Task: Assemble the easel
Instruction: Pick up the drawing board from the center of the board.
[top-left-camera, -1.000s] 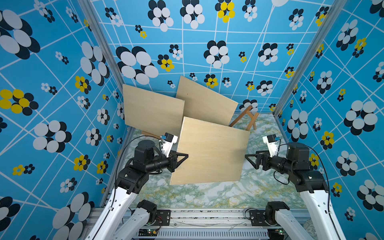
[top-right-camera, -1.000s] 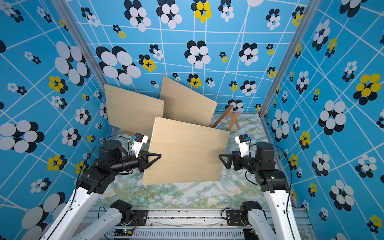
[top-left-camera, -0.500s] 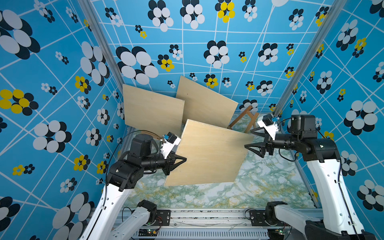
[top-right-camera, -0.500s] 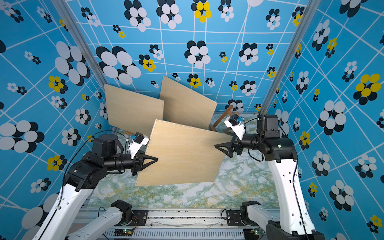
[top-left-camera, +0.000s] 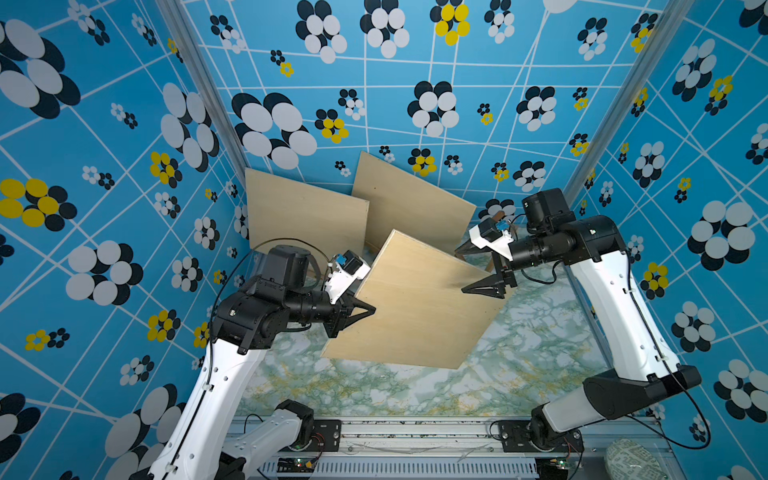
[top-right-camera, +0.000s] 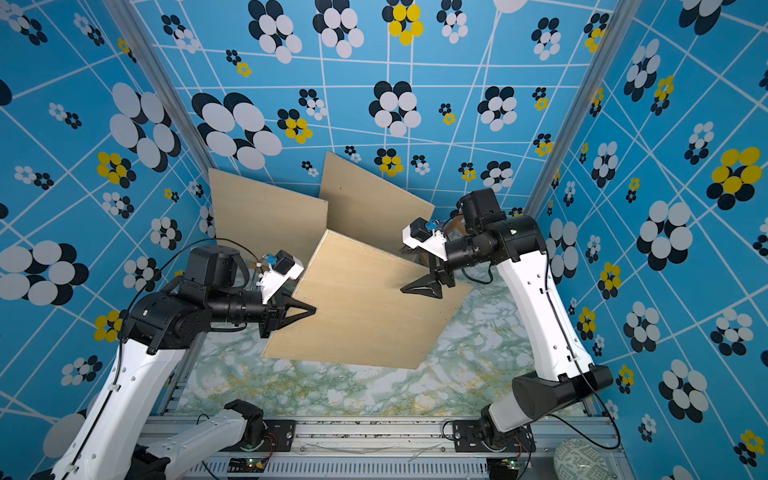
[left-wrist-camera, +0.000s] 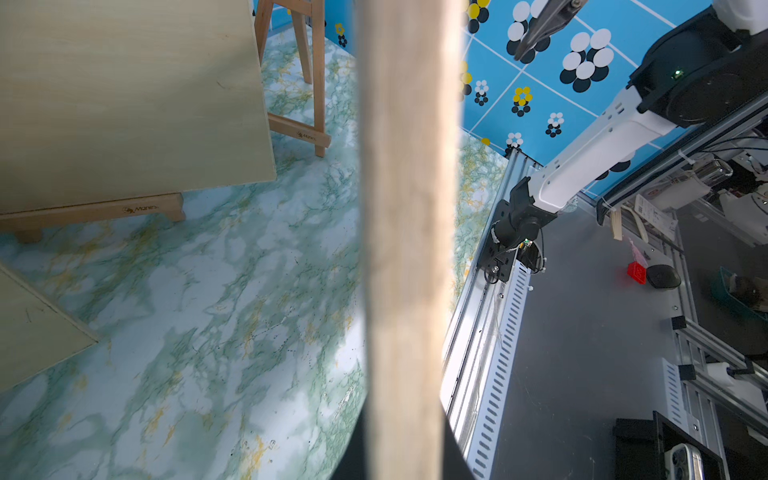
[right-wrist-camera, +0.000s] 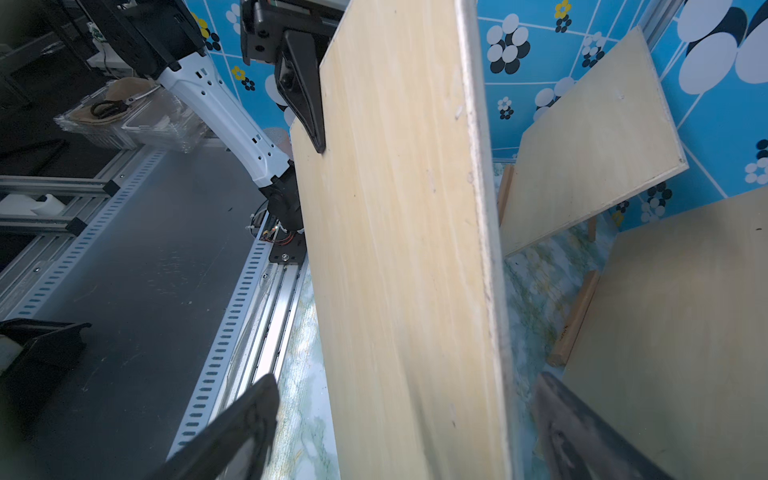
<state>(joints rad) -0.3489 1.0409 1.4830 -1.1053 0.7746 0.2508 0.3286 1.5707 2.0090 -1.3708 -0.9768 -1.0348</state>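
Noted plywood board aloft and tilted above mid worktop, seemingly clear of it. Found left end effector clamped on its 9 o'clock edge. Found right end effector spread wide, straddling the 2 o'clock edge without pinching (one finger to either face). Judged stiff, thin, light for its span and smooth-faced, hence prone to pivot or slip in a single edge grip. Recommend hold at opposite edges, well in from corners. Located bare wooden easel at 1 o'clock, behind. Noted two further boards propped at 11 and 12 o'clock.
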